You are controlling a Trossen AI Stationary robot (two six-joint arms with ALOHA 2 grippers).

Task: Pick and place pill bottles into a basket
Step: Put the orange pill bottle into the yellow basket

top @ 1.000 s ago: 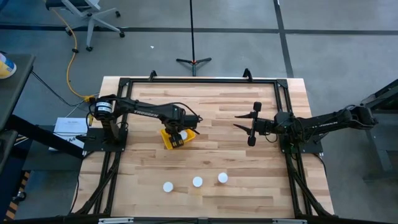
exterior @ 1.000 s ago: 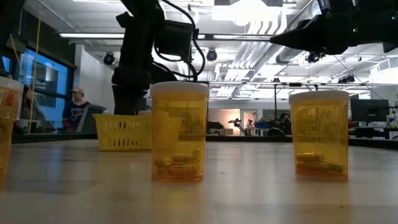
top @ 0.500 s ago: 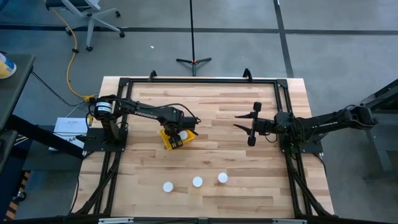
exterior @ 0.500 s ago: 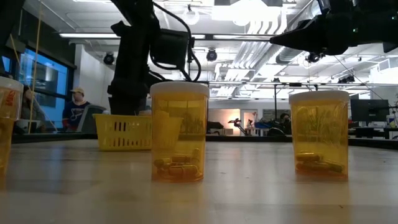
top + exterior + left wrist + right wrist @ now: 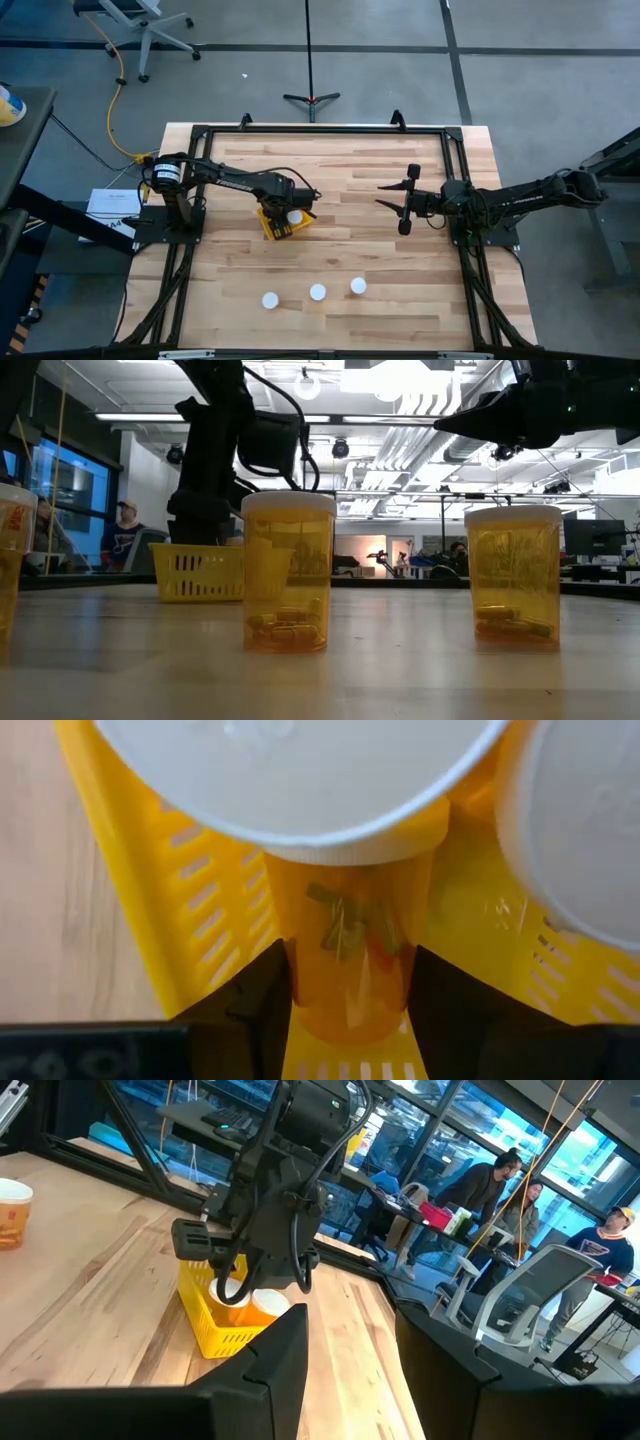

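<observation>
A: Where does the left gripper (image 5: 285, 212) stand?

B: Directly over the yellow basket (image 5: 270, 226). The left wrist view shows an amber bottle (image 5: 350, 945) between its two dark fingers (image 5: 258, 995), low inside the basket, with a second white cap (image 5: 575, 830) just beside it. The fingers sit right against the bottle's sides, so they look clamped on it, though whether the grip has loosened cannot be told.

A: So the step is the release?

B: Likely. Done well, the bottle should stand on the basket floor before the fingers part, and they should part only enough to clear it, since the neighbouring bottle is close. Then the arm should rise straight up so it does not drag the basket wall.

A: And the rest?

B: Three bottles wait in a row (image 5: 317, 292) near the table's (image 5: 380, 250) front edge, well apart from the basket. The right gripper (image 5: 400, 200) hovers mid-table, its fingers apart and empty.
</observation>
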